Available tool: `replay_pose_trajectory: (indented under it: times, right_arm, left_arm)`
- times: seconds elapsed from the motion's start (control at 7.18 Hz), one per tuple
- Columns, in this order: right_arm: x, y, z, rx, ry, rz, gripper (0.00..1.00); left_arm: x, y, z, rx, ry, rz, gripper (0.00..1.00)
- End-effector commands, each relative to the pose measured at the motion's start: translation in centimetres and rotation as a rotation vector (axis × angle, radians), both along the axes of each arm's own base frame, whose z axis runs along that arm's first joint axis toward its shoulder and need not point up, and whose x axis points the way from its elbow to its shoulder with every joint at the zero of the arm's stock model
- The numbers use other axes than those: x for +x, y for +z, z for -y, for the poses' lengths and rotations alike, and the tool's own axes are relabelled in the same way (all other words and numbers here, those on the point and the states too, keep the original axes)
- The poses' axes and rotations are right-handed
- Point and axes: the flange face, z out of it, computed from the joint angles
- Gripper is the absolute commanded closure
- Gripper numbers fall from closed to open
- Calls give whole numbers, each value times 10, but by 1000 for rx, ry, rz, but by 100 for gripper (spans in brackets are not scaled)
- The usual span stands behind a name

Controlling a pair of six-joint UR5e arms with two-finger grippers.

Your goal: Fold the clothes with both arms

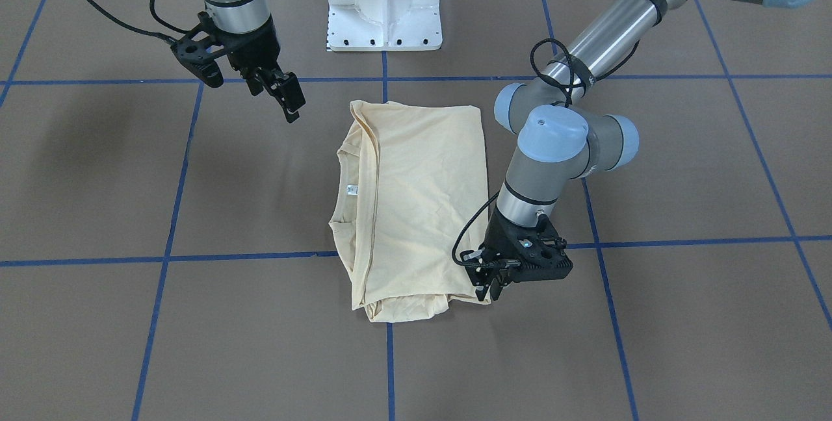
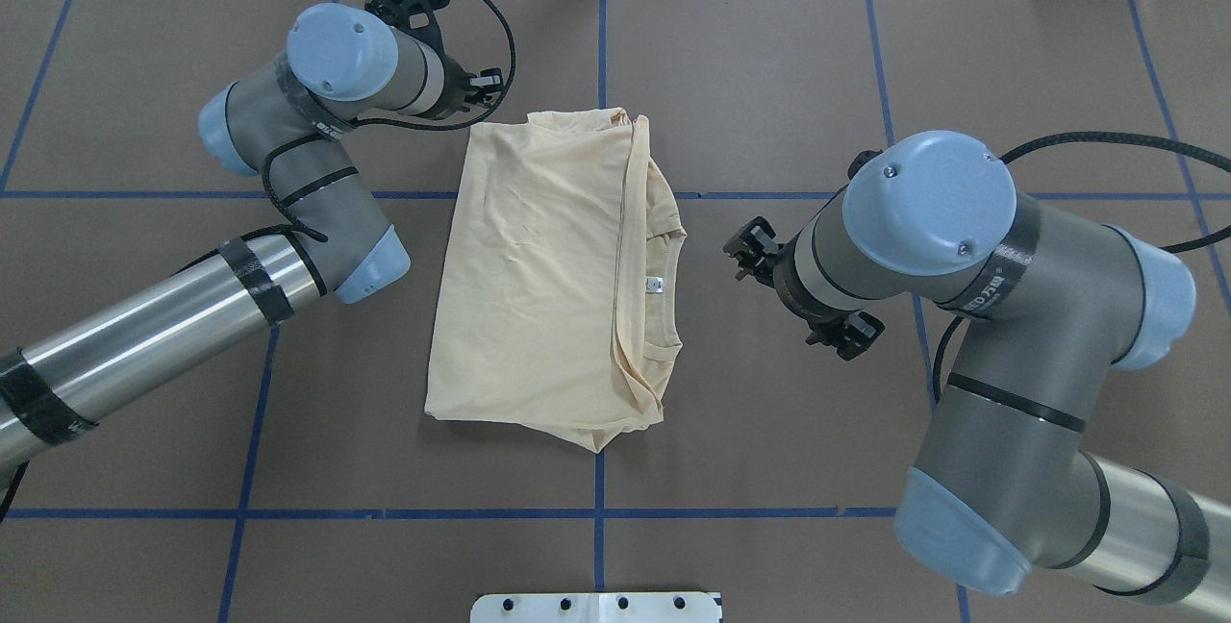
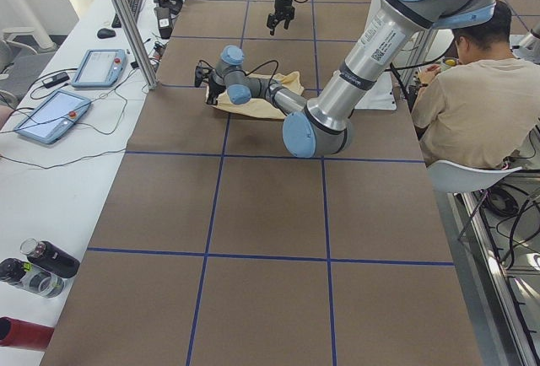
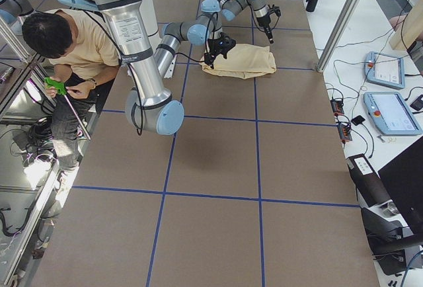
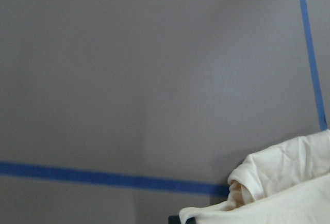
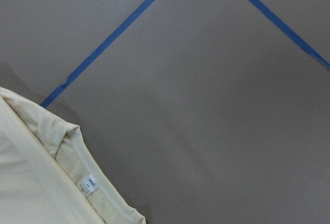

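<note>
The cream-yellow T-shirt (image 2: 548,277) is lying part-folded near the middle of the table (image 2: 769,46), a rough rectangle with its long axis running from the robot's edge toward the operators' edge. Its neck opening and white label (image 2: 655,285) are facing the robot's right; the smooth folded edge is facing the left.

The left gripper (image 1: 489,283) is sitting low at the shirt's far corner on the left side, its fingers closed together right at the hem; whether cloth is pinched between them cannot be told from these views. The right gripper (image 1: 286,97) is hanging above the table off the shirt's near corner on the collar side, apart from the fabric, holding nothing, its fingers spread wide apart.

So the left arm is the nearer one, at the cloth already, with the shirt stretching from it toward the robot. A next fold probably means carrying that far end along the long axis. Bare brown table is lying open on every side, blue tape lines (image 2: 769,195) crossing it.
</note>
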Motion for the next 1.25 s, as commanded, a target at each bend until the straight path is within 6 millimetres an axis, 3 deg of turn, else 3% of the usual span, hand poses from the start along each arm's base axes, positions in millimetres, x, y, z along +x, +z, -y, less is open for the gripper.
replay_pose_trajectory:
  times: [0.0,0.14,0.28,0.56,1.11]
  right_arm:
    - [-55,0,-40,2,112,58,0]
    - [-79,-2,-73,-36,165,72,0]
    - [-97,-1,-94,-81,265,86,0]
    - [-147,0,-105,-135,385,101,0]
    - [-189,12,-95,-171,450,134,12]
  left_arm:
    - [-41,5,-20,9,45,-53,46]
    - [-76,16,-37,11,59,-76,46]
    - [-99,22,-46,17,49,-85,47]
    - [-102,24,-49,17,47,-86,47]
    - [-102,23,-50,14,44,-91,47]
